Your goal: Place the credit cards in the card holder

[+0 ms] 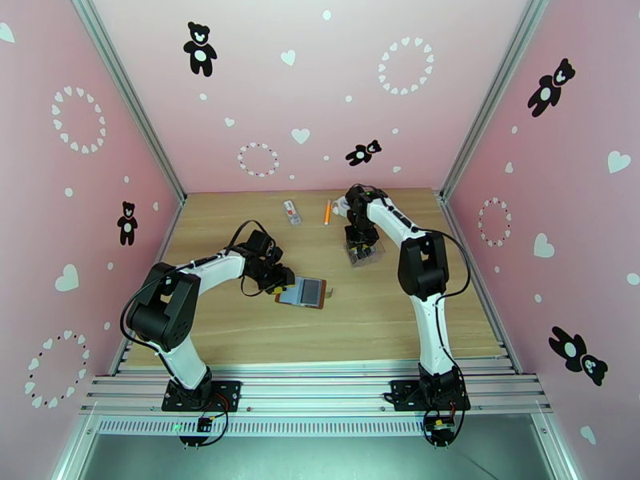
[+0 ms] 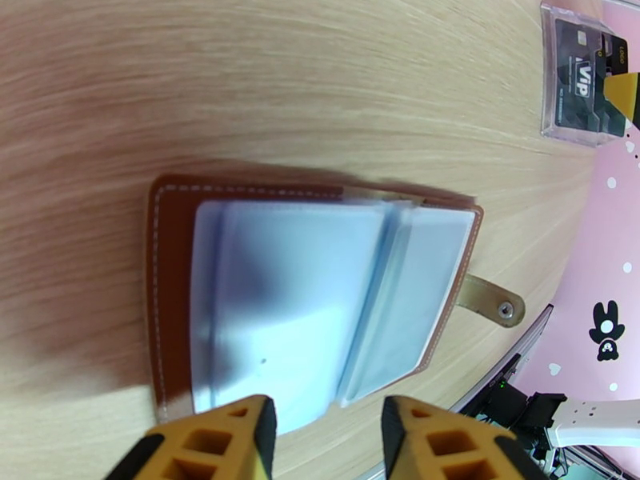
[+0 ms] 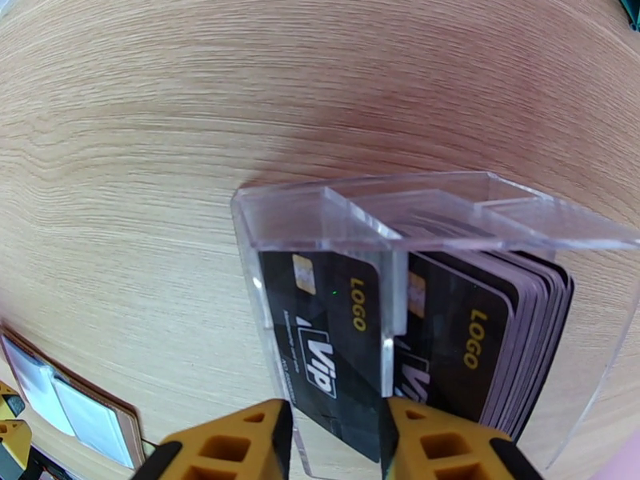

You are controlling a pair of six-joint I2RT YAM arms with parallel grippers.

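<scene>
The brown card holder (image 1: 306, 292) lies open on the table, its grey-blue pockets (image 2: 304, 290) facing up and its snap tab (image 2: 492, 302) pointing right. My left gripper (image 1: 282, 283) sits at its left edge, open, and the edge of a pocket leaf lies between the fingertips (image 2: 328, 426). Black credit cards (image 3: 480, 346) stand in a clear plastic stand (image 3: 360, 210). My right gripper (image 3: 336, 438) is lowered onto the stand (image 1: 366, 254). It is open at the front credit card (image 3: 320, 330), a finger near each long edge.
A small white-and-red packet (image 1: 292, 211) and an orange pen (image 1: 327, 211) lie near the back of the wooden table (image 1: 384, 314). Pink walls close in the left, right and back sides. The card holder's corner (image 3: 64, 394) appears at the lower left of the right wrist view.
</scene>
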